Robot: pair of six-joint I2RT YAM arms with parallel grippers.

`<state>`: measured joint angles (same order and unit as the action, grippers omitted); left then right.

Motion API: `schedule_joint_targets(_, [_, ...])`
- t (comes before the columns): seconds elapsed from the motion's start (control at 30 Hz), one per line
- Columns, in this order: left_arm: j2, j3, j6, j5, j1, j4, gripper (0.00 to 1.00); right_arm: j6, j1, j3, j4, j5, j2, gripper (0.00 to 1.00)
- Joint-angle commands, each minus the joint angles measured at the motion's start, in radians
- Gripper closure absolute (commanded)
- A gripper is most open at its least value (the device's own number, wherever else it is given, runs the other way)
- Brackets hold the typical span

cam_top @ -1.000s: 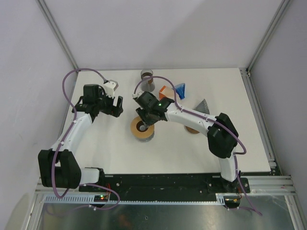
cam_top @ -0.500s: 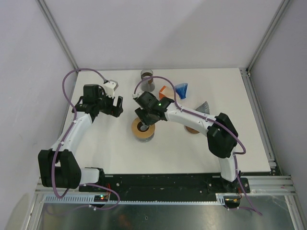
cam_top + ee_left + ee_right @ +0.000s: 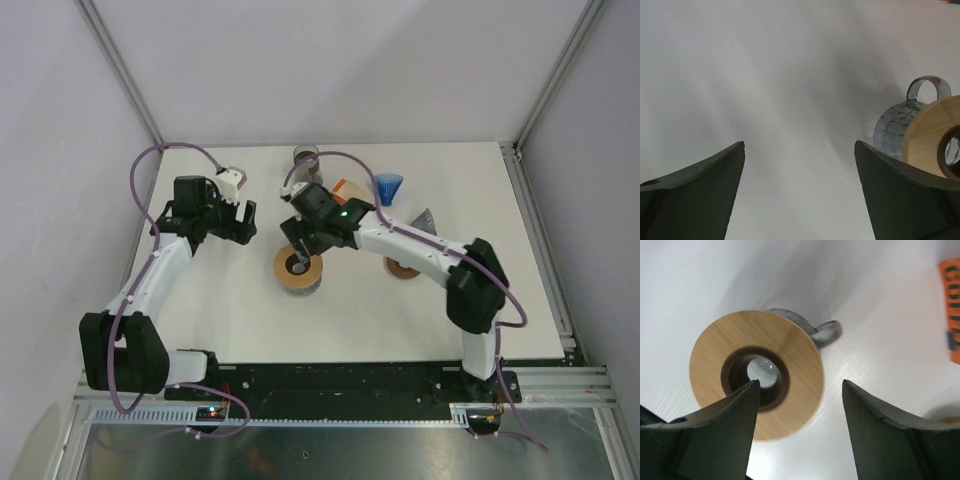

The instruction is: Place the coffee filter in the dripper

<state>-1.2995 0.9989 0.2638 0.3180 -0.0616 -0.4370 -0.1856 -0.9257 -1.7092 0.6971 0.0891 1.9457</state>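
Dripper (image 3: 298, 268) is sitting mid-bench (image 3: 230, 320), seemingly upside down, with its wooden ring facing up. Right gripper (image 3: 800, 385) is hovering just above it, jaws apart and carrying nothing. Left gripper (image 3: 799, 150) is hanging at the dripper's ten o'clock, wide open and empty. A tan shape (image 3: 403, 269) at three o'clock, half hidden under the right arm, may be another dripper's wooden ring. Risk: if the dripper is inverted, a filter would be sliding off the ring, and descending fingers could be tipping the glass.
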Motion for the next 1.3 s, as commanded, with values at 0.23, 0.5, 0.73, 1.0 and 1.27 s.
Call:
schedule_joint_targets(0.23, [0.017,0.026,0.015,0.019,-0.01,-0.003,0.05,-0.076,0.372,0.314,-0.132,0.045,-0.473,0.22])
schedule_joint_targets(0.5, [0.019,0.025,0.013,0.024,-0.009,-0.002,0.05,0.035,0.708,0.471,-0.222,-0.176,-0.419,0.08])
schedule_joint_targets(0.73, [0.018,0.022,0.014,0.022,-0.009,-0.002,0.05,0.111,0.844,0.474,-0.351,-0.337,-0.285,0.08])
schedule_joint_targets(1.0, [0.018,0.024,0.014,0.013,-0.009,-0.002,0.05,0.155,0.856,0.474,-0.36,-0.551,-0.137,0.47])
schedule_joint_targets(1.27, [0.016,0.038,0.009,0.017,-0.011,-0.003,0.05,0.195,0.806,0.473,-0.304,-0.415,-0.218,0.98])
